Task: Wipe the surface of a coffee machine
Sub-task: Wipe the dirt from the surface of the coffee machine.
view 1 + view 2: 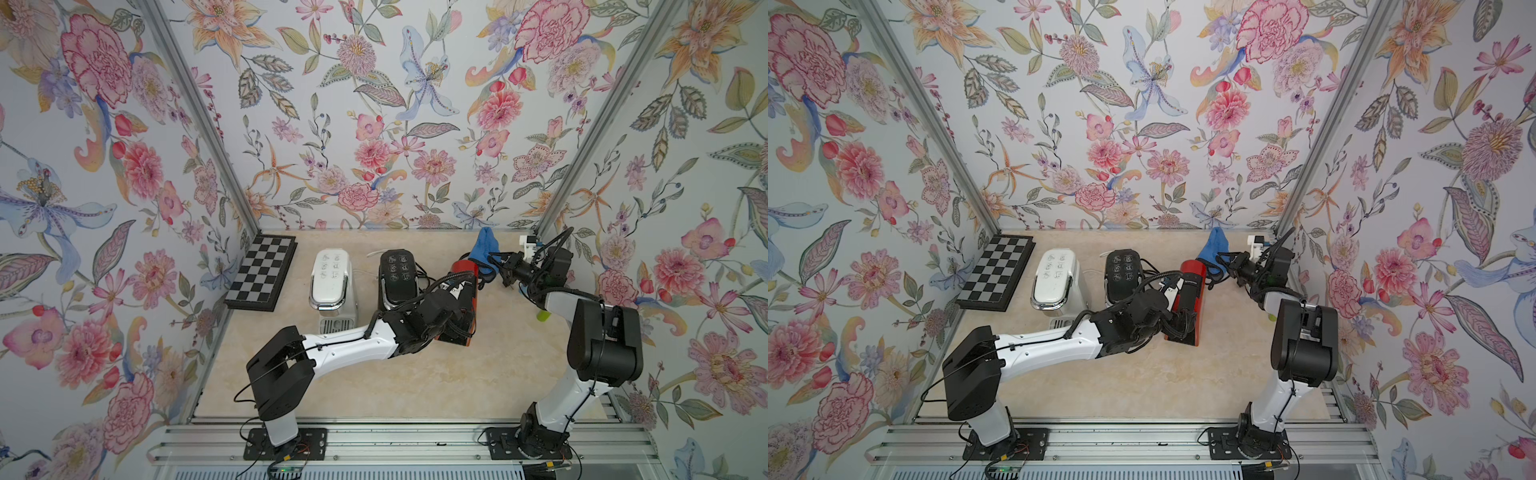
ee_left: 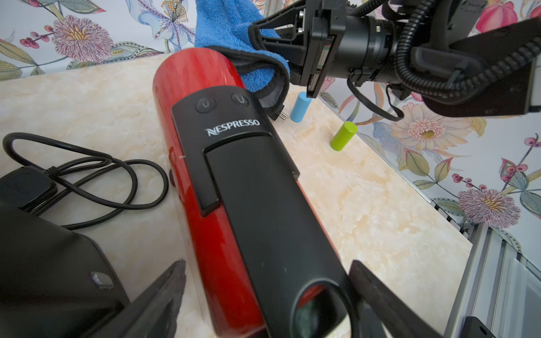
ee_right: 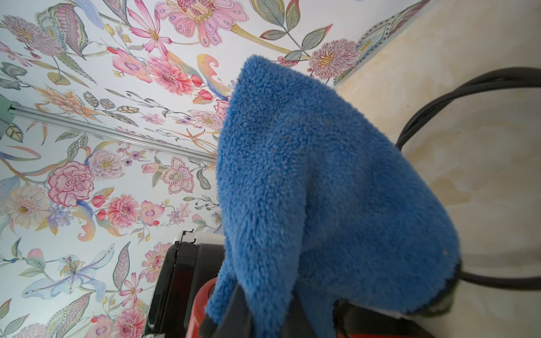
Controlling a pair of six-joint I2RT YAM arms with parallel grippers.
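Red and black, the coffee machine [image 2: 205, 87] stands on the table [image 1: 374, 374] near the back edge, a bit right of the middle. The blue cloth [image 2: 228, 26] hangs over its back end. The right gripper [image 2: 259, 36] is pinched tight on the cloth.

The cloth may slip out or bunch up if the arm rubs hard, because only a small bit looks pinched. The machine may slide or turn when it gets pushed. The left gripper [image 2: 268, 264] is spread wide, one finger on each side of the front end. A gap shows on one side, so it likely grips nothing. The loose cloth could also knock over the blue peg [image 2: 301, 106] near the machine's back end.

The left arm reaches from the front edge, forward and to the right, with its elbow bent and its wrist low. The right arm stands tall, bends over at the top, and points sideways at the machine's back end.
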